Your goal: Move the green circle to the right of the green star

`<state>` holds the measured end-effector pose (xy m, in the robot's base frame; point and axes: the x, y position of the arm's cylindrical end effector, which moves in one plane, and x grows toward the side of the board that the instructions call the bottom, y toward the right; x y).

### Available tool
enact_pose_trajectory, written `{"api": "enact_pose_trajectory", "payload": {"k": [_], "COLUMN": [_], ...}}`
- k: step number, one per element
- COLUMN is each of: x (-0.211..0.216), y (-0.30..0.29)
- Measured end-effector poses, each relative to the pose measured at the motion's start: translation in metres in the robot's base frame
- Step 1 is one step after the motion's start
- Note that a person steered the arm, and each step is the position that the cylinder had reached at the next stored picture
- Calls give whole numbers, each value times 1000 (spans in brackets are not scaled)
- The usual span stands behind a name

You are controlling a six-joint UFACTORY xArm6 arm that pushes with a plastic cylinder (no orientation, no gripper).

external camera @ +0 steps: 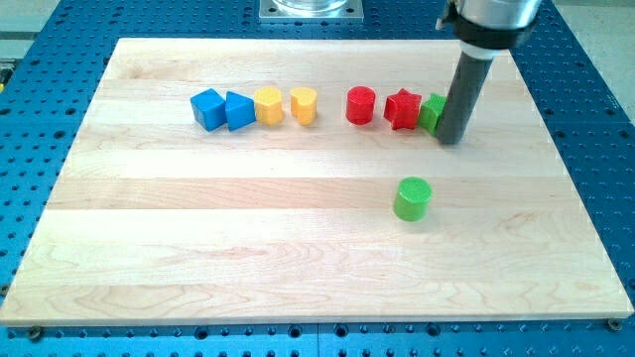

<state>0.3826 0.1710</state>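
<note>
While the green circle [413,197] sits alone on the wooden board [198,248], lower than the row of blocks and well apart from it, the green star [432,112] it must end up beside is at the right end of that row, half hidden behind my rod. I have no fingers to open or close, only a straight dark rod, and my tip [451,139] rests on the board touching or just beside the star's right side, exactly where the circle should go. To the star's left, touching it, is a red star [402,108], then a red circle [360,105], and further left a yellow block [304,104], a second yellow block [269,104], and two blue blocks [224,109]. I judge the risk to be nudging the star out of line as I leave, or pushing the circle off centre so it veers into the row.
</note>
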Motion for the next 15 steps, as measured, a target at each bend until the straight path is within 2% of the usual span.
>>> {"api": "enact_pose_trajectory", "payload": {"k": [2,3,5,6,8,9,11,12,13,14,15], "x": [0,27,130,150,150,144,72,69,84,93,73], "y": [0,0,0,-27,-92,-82,-21,-21,-21,-75,-134]}}
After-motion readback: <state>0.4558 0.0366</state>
